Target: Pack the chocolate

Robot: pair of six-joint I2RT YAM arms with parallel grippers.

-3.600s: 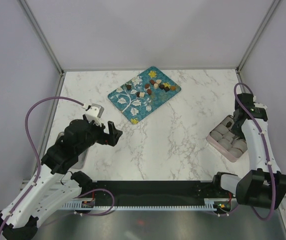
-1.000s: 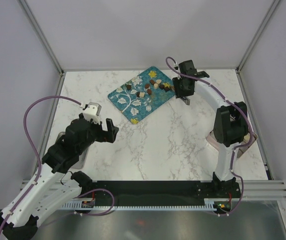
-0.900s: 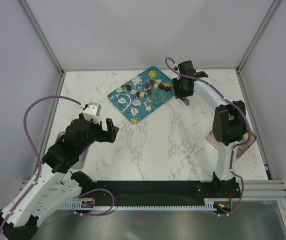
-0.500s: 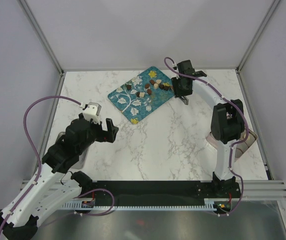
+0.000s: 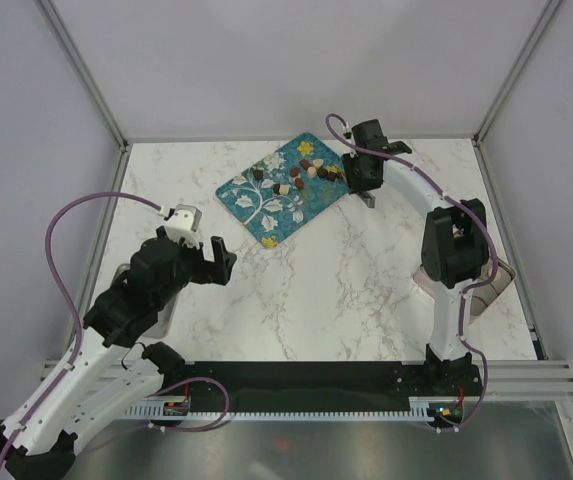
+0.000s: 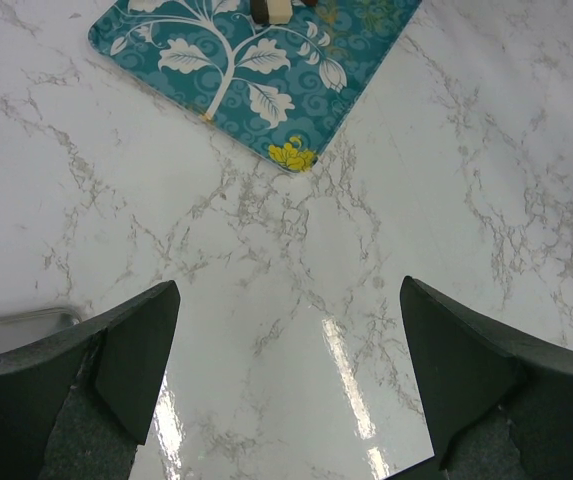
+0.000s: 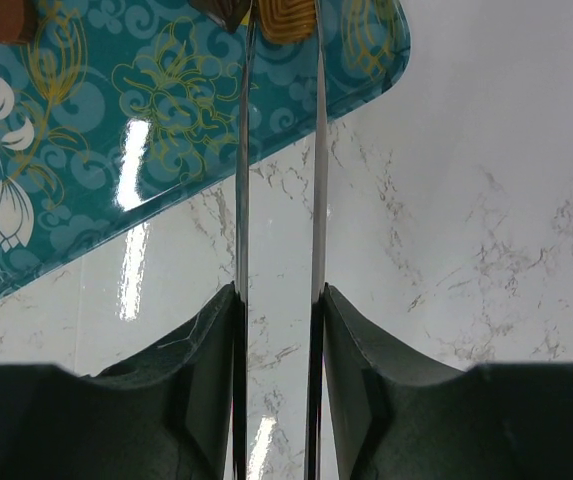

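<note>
The chocolate (image 5: pixel 307 175), several small dark brown, light brown and cream pieces, lies on the far right part of the teal tray (image 5: pixel 256 205). My right gripper (image 5: pixel 364 180) is shut on metal tongs (image 7: pixel 243 150) at the tray's right corner. In the right wrist view the two blades reach over the tray (image 7: pixel 166 130), and a light brown piece (image 7: pixel 284 18) sits between their tips at the frame's top edge. A dark piece (image 7: pixel 224 12) lies just left of it. My left gripper (image 5: pixel 221 262) is open and empty above the bare table, near the tray's front corner (image 6: pixel 291 155).
A pale packing box (image 5: pixel 494 282) at the right edge is mostly hidden behind the right arm. A steel tray (image 6: pixel 16 325) lies under the left arm at the table's left. White walls and a metal frame close in the table.
The right gripper with the tongs came from the box on the right to the tray's right corner, then edged slightly up-left. The left arm has moved only slightly.
</note>
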